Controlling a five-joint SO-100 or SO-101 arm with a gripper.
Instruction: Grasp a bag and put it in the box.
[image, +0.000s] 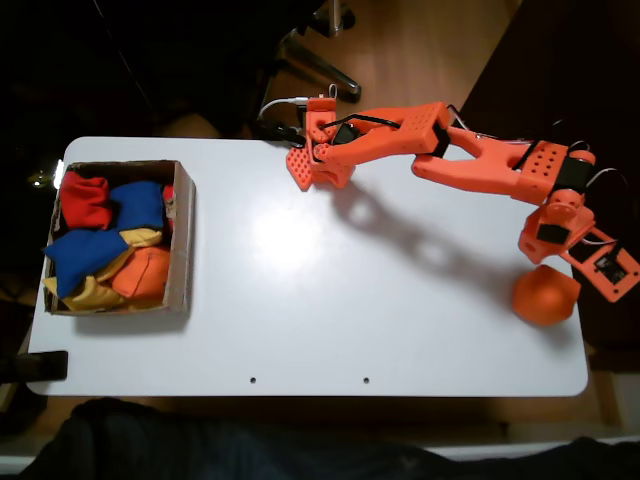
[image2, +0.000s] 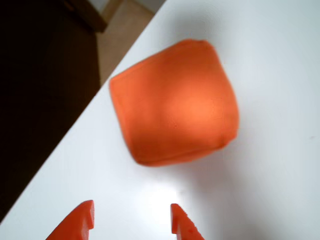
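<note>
I see the gripper (image2: 132, 220) with jaws apart, holding nothing. The bag (image2: 175, 102) lies just ahead, near the table (image2: 280, 55) edge.

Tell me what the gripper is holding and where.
Nothing. The gripper is open, its fingertips apart above bare table, short of the orange bean bag.

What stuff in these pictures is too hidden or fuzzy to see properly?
- Fingers: in the wrist view the bottom edge cuts them off, leaving the two tips, apart. In the fixed view the wrist hides them.
- Bag: blurred in the wrist view, so no weave or seams.
- Box: in the fixed view the piled bags cover its floor, and their number is unclear.
- Dark room beyond the table: too dim to make out.
</note>
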